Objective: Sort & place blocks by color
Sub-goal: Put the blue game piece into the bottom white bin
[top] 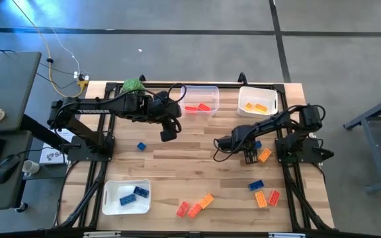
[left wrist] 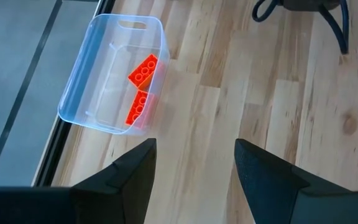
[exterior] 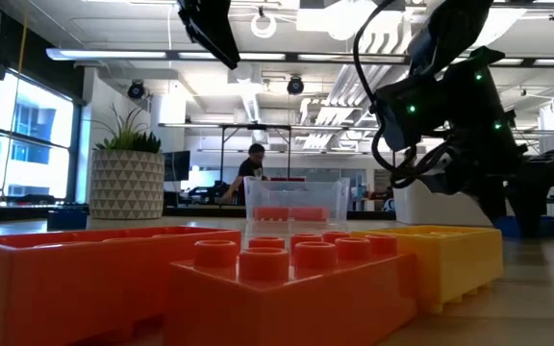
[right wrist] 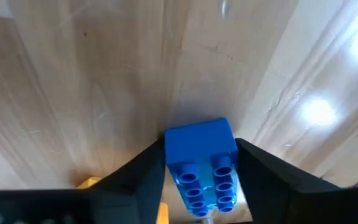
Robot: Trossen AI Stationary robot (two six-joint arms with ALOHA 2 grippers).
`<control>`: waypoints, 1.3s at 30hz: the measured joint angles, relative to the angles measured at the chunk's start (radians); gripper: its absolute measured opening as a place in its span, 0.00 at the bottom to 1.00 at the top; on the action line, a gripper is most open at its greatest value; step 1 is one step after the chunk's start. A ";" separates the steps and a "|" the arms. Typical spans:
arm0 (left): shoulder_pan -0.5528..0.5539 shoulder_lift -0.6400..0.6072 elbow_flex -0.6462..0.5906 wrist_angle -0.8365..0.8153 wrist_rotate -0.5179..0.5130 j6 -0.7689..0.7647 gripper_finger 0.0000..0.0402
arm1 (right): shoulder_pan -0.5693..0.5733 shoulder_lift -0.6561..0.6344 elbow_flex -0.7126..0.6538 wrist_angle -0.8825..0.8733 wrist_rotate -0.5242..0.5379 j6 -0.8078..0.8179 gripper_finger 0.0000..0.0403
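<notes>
My right gripper (right wrist: 199,148) is low over the table's right half (top: 250,155), shut on a blue block (right wrist: 201,155). My left gripper (left wrist: 194,149) hangs open and holds nothing, above the bare wood near the far middle (top: 169,134). A clear tray (top: 200,99) holds red blocks (left wrist: 143,70). A white tray (top: 256,102) at the far right holds orange blocks. A white tray (top: 126,196) at the near left holds blue ones. Loose blocks lie on the wood: a blue one (top: 141,146), an orange one (top: 264,155), and others near the front. My right gripper pinches the blue block between its two fingers, one on each of two opposite sides (right wrist: 169,155). The fingers come steeply from above. The block's studded face (right wrist: 204,186) is turned toward the wrist. The block is down at the wood; whether it rests there I cannot tell.
Near the front edge lie red and orange blocks (top: 194,208), and blue, orange and red ones (top: 263,193) at the near right. A green plant (top: 133,85) stands at the far left corner. Bare wood lies in the table's middle. A person stands in the room beyond (exterior: 251,168).
</notes>
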 joint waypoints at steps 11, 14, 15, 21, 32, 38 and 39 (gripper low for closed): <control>0.000 0.000 0.000 0.000 0.000 0.026 0.50 | 0.000 0.007 0.043 -0.022 -0.047 0.141 0.27; 0.000 0.000 0.000 0.000 0.000 0.033 0.50 | 0.000 0.006 0.084 -0.008 -0.071 0.182 0.27; 0.000 0.000 0.000 0.000 0.000 0.033 0.50 | 0.000 0.006 0.096 -0.008 -0.084 0.191 0.27; 0.000 -0.009 0.000 -0.002 -0.003 0.035 0.50 | 0.003 0.006 0.203 -0.010 -0.112 0.221 0.27; 0.007 -0.126 0.000 -0.013 -0.003 0.024 0.50 | 0.003 0.004 0.465 -0.026 -0.089 0.191 0.27; 0.005 -0.213 0.000 -0.016 0.000 -0.019 0.50 | -0.001 0.004 0.622 -0.056 -0.050 0.134 0.27; 0.004 -0.226 0.001 -0.016 0.000 -0.022 0.50 | -0.003 0.004 0.648 -0.057 -0.040 0.123 0.27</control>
